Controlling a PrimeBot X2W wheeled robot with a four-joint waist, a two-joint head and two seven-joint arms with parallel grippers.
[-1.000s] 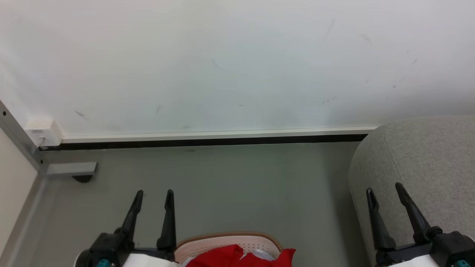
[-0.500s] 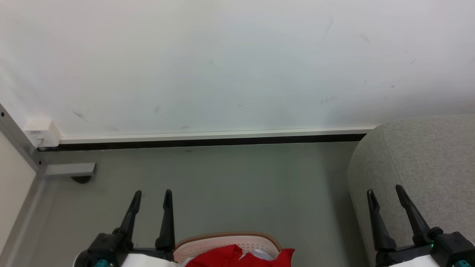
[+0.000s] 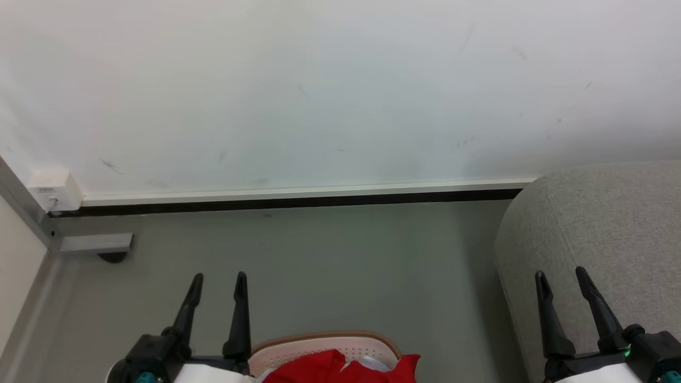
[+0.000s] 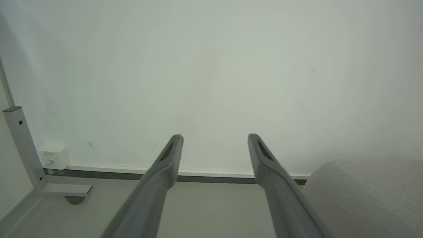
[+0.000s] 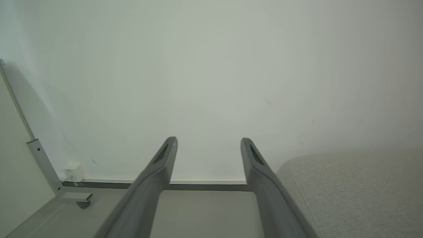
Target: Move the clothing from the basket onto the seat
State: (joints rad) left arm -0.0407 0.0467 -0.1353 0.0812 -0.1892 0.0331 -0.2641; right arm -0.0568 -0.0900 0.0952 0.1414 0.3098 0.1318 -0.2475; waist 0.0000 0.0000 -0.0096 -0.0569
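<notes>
The left pincer (image 3: 221,276) hangs at the near left, its two dark fingers spread apart with nothing between them. The right pincer (image 3: 559,272) hangs at the near right, spread and empty too, its fingertips seen against the near left side of the seat (image 3: 612,223). The seat, light grey and woven, takes up the right side, and its rounded corner reaches back to the wall (image 3: 319,96).

The basket (image 3: 324,337) sits at the near centre, cut off by the bottom edge. It lies between the two pincers and just beside the left one. The clothing (image 3: 319,368) lies inside it, bright red, with a little white fabric among the folds. One red flap hangs over the right rim.

A stretch of bare grey floor (image 3: 340,266) separates the basket from the seat. At the far left corner a small white box (image 3: 53,190) sits low on the wall, beside a grey metal post with a flat foot (image 3: 96,243).
</notes>
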